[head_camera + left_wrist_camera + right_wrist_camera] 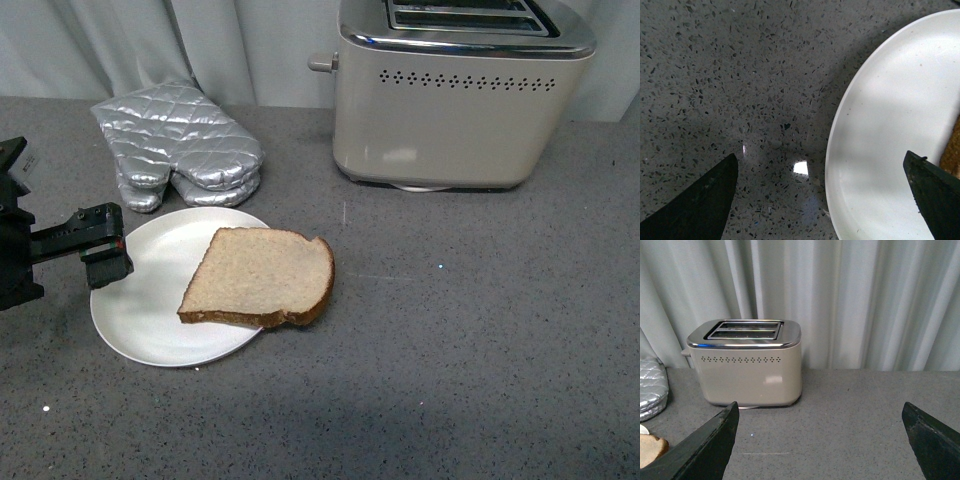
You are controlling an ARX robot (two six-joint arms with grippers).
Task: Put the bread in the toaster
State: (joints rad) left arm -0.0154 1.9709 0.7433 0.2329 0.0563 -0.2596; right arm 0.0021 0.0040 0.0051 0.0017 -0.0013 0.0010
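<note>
One bread slice [258, 277] overhanging plate [140, 305], toaster [455, 110] apart

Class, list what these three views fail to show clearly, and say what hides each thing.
- Toaster slots: front view crops them at the top edge.
- Bread: both wrist views show only a sliver at the picture's edge.
- Plate: front view, partly covered by the bread.
- Right gripper: outside the front view.

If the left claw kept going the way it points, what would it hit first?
Probably the white plate, at its near rim, with the bread beyond; the open left gripper straddles that rim, and it points steeply downward.
</note>
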